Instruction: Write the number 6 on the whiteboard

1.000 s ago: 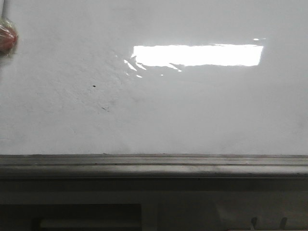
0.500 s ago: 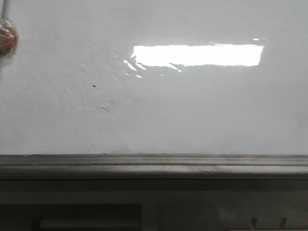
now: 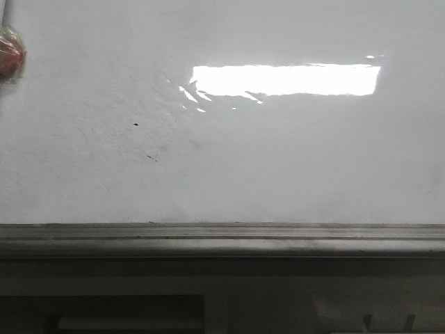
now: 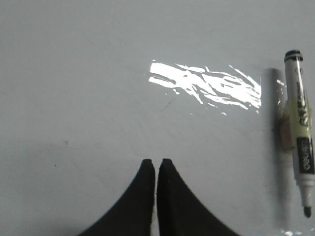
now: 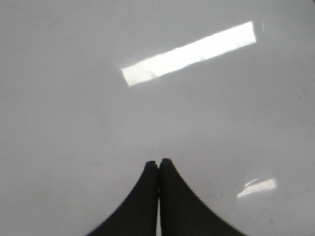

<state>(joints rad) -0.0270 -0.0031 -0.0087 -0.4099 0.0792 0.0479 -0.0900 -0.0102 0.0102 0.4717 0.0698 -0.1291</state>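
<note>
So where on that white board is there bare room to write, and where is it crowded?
Nearly all of the whiteboard is bare: the wide stretch between the bright glare and the grey ledge holds only a tiny speck and faint smudges. The left wrist view shows an uncapped marker against the board beside the shut left claw. A reddish object crowds the left edge.

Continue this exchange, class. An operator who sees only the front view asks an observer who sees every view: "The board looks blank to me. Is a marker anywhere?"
Observer: Yes. The left wrist view shows a marker against the whiteboard.
Operator: Does the left tool hold it?
Observer: No. The left tool is shut on nothing, apart from the marker.
Operator: And the right one?
Observer: The right tool is shut too, empty, over bare board.
</note>
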